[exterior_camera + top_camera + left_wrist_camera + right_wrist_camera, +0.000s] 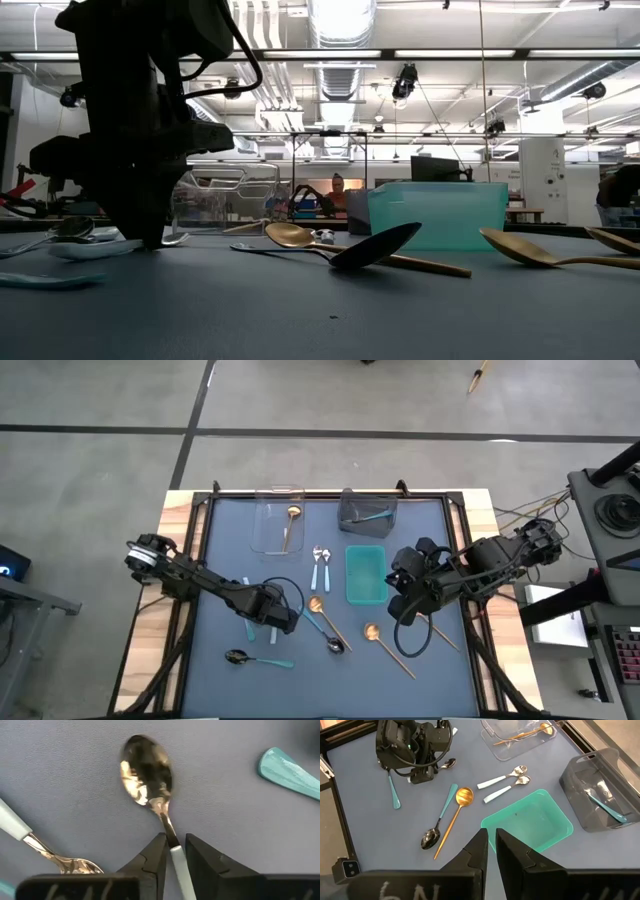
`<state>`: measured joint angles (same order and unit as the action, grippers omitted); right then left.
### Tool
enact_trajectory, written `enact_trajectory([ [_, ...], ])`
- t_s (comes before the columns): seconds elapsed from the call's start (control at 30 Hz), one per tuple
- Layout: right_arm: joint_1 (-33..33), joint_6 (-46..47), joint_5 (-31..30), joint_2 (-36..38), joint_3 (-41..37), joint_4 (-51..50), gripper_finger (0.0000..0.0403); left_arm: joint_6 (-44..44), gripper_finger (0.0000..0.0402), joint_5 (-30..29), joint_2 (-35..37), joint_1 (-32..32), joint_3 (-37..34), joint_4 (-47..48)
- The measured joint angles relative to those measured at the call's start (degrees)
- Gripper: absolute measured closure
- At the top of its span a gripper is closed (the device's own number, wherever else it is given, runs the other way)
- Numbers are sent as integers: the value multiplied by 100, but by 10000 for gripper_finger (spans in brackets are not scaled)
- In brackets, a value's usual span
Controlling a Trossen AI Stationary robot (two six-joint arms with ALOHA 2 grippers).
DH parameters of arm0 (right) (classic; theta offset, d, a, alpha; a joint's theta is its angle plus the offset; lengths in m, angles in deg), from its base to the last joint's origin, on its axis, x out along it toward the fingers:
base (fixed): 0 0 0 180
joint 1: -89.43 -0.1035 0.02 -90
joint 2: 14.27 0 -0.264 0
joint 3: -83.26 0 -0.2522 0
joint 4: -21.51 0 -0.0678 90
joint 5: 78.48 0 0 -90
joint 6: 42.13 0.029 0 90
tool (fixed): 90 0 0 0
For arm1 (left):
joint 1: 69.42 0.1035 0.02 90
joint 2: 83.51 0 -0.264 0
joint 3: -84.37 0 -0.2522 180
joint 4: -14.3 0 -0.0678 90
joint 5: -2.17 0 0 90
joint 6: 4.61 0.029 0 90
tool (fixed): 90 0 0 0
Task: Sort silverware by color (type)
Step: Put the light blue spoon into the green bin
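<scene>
My left gripper is down on the mat left of centre, shut on a silver spoon with a light-blue handle. A second such spoon lies beside it. Two more silver spoons lie left of the teal bin. A gold spoon lies beside a dark, teal-handled spoon. Further gold spoons lie at near right, and another dark spoon at near left. My right gripper is shut and hovers right of the teal bin. My left gripper pinches the silver spoon by the top of its light-blue handle, just behind the metal neck. The fingers come from above and point down, one on each side of the handle. The spoon lies flat on the mat, and its bowl sticks out past the fingertips.
A clear bin at the far edge holds a gold spoon. The grey bin beside it holds a teal-handled spoon. A loose teal handle lies near my left gripper. A black frame borders the mat.
</scene>
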<state>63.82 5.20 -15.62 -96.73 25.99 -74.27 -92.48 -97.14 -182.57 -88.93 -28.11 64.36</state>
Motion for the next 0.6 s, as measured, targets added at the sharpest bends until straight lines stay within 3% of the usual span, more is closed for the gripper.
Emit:
enact_trajectory([
  [0.2, 0, 0, -2, 0, 0, 0, 374, -9, 394, 26, 4, 0, 0, 7],
  [0.47, 0, 22, -14, 0, 0, 10, 374, 29, 397, 116, 287, -39, -15, 169],
  [0.6, 0, 64, -127, -1, -2, 178, 374, 180, 398, -180, 772, -66, -13, 188],
])
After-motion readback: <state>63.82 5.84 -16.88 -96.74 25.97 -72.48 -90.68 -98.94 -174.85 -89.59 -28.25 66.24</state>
